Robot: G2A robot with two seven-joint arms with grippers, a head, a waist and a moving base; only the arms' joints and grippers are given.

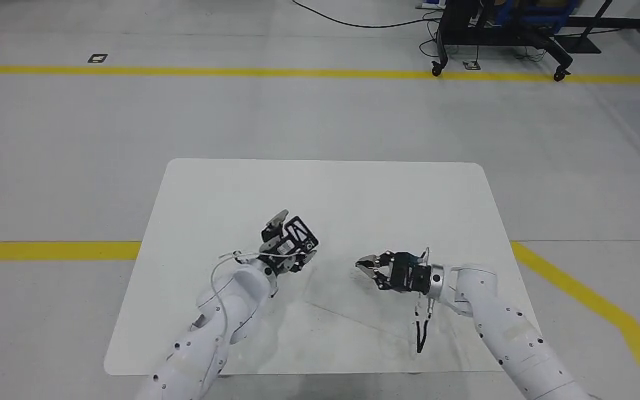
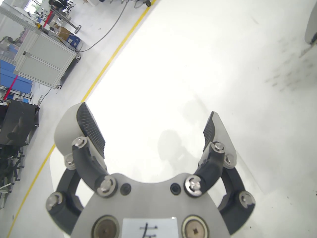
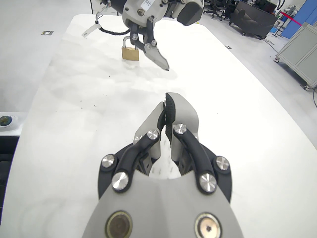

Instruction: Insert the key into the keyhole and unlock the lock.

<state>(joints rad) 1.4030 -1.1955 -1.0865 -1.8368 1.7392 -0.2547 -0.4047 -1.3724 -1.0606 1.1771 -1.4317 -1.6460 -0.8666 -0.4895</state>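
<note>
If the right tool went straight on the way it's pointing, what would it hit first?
Probably the lower finger of the left tool, hanging roughly in line with the right tool, though depth is unclear. The brass padlock stands farther back on the table.

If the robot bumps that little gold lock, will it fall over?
The padlock stands upright on a narrow base, so a push would probably tip it. It looks like metal, so it is likely stiff and heavy for its size.
</note>
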